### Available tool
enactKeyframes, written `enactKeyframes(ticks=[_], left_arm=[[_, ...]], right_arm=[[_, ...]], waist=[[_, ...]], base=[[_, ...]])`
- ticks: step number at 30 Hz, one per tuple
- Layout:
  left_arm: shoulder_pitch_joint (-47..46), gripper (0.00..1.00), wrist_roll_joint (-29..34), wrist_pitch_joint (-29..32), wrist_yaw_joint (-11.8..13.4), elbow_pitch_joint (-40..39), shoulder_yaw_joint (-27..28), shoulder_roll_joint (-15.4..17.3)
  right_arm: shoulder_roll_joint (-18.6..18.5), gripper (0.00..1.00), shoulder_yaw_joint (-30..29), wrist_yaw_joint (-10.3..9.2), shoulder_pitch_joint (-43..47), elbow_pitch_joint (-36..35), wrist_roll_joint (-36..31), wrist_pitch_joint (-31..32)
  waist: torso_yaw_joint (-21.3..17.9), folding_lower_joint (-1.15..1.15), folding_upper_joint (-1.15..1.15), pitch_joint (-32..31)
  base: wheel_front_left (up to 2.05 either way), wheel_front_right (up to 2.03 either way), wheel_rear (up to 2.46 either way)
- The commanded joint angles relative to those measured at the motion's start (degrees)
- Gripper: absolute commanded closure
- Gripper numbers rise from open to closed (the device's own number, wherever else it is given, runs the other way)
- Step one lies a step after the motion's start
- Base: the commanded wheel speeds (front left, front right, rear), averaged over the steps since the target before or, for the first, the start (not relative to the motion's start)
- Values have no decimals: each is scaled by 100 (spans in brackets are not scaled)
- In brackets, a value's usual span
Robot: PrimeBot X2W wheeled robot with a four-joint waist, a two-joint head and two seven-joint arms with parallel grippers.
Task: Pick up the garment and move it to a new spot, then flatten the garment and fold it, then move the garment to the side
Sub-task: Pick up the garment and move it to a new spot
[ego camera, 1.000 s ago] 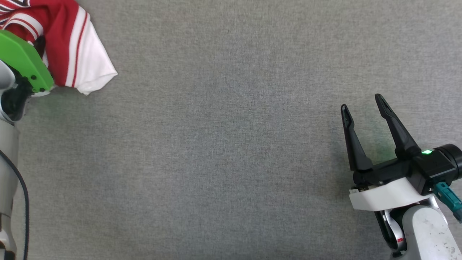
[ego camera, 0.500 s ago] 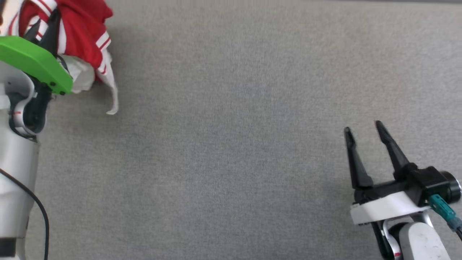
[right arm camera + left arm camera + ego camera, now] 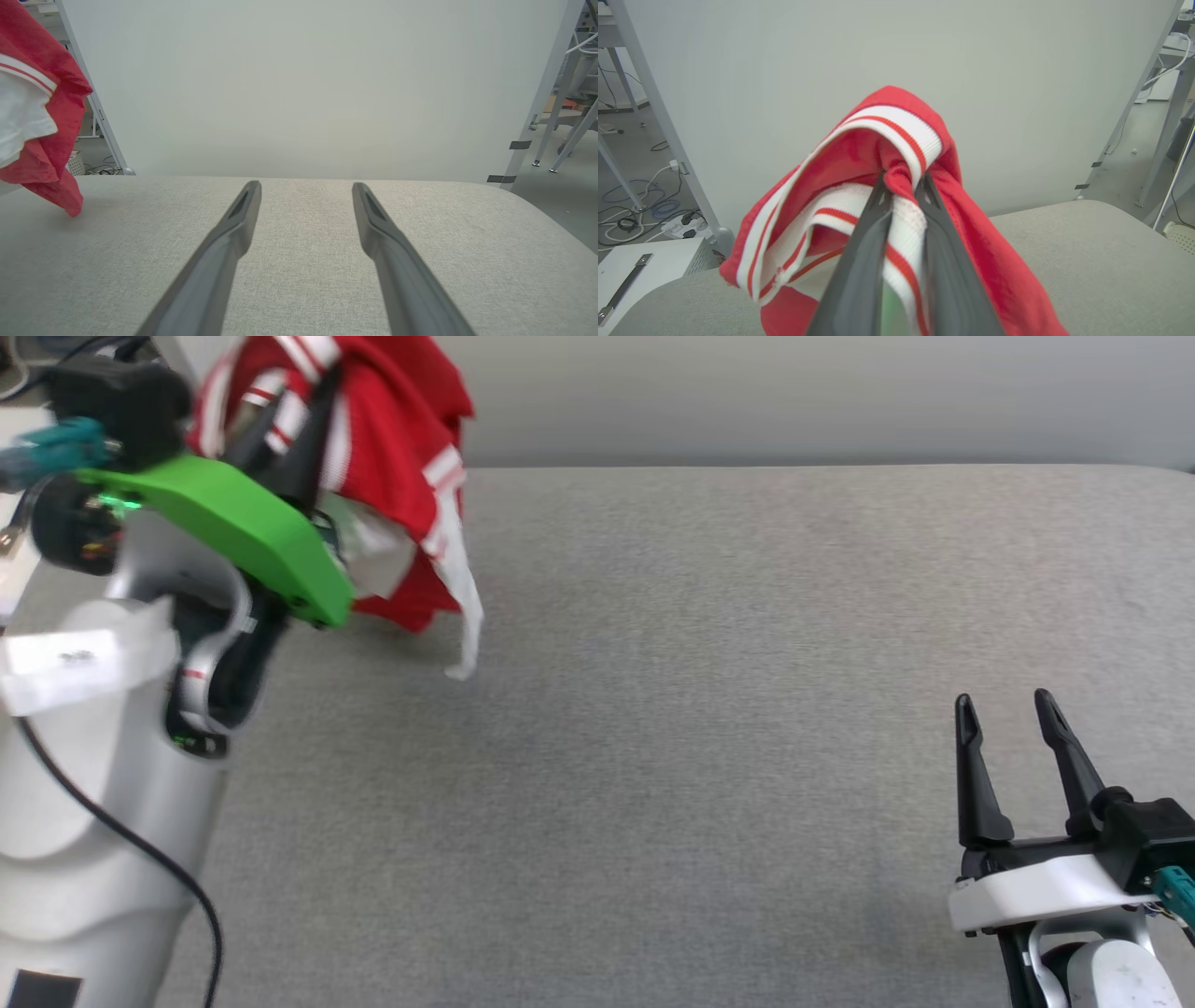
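Observation:
The garment [image 3: 392,439], red with white striped trim, hangs bunched above the far left of the grey table [image 3: 709,644]. My left gripper [image 3: 903,184] is shut on a fold of its striped trim, and red cloth drapes over both fingers. In the head view the left gripper [image 3: 303,406] sits behind a green wrist cover, with a white sleeve end dangling close to the cloth surface. My right gripper [image 3: 1004,709] stands open and holds nothing at the lower right. The right wrist view shows the garment [image 3: 37,116] hanging at the far left, well away from the right gripper [image 3: 306,186].
A pale wall panel [image 3: 303,84] stands behind the table's far edge. Cables and a power strip [image 3: 677,224] lie on the floor beyond the left end. Metal frame legs [image 3: 560,135] stand off to the right.
My left gripper has lifted the garment up off the table and carried it rightward. The head camera has tilted up, so the table's far edge and the wall now show.

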Motion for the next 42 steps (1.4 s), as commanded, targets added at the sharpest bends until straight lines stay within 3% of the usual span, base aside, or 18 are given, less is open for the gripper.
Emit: enactKeyframes(ticks=[1, 6, 14, 27, 28, 29, 42], left_arm=[[109, 100, 36, 73, 22, -109, -105, -95], [136, 100, 121, 175, 10, -240, -438, -299], [175, 100, 470, -189, -7, 102, -982, -764], [565, 100, 988, -821, -147, 2147, -2141, -1753], [568, 62, 1006, -883, -167, 2318, -2198, -1819], [569, 0, 1008, -934, -183, 2443, -2233, -1870], [602, 0, 759, -1639, -397, 3192, -2349, -2145]], right_arm=[[20, 0, -41, -4, 59, -9, -14, -48], [28, 0, -136, -4, 67, -62, -29, -53], [32, 0, -80, -4, 5, -87, 89, -58], [33, 0, 155, -4, -181, -26, 237, -59], [33, 0, 171, -4, -185, -9, 233, -59], [33, 0, 180, -4, -186, 4, 228, -59], [33, 0, 152, -4, 2, 130, 69, -60]], waist=[[-288, 0, 0, -170], [-557, 0, 0, -91], [-1029, 0, 0, 260], [-1395, 0, 0, 701], [-1398, 0, 0, 697], [-1396, 0, 0, 691], [-975, 0, 0, 67]], base=[[0, 0, 0], [0, 0, 0], [0, 0, 0], [0, 0, 0], [0, 0, 0], [0, 0, 0], [0, 0, 0]])
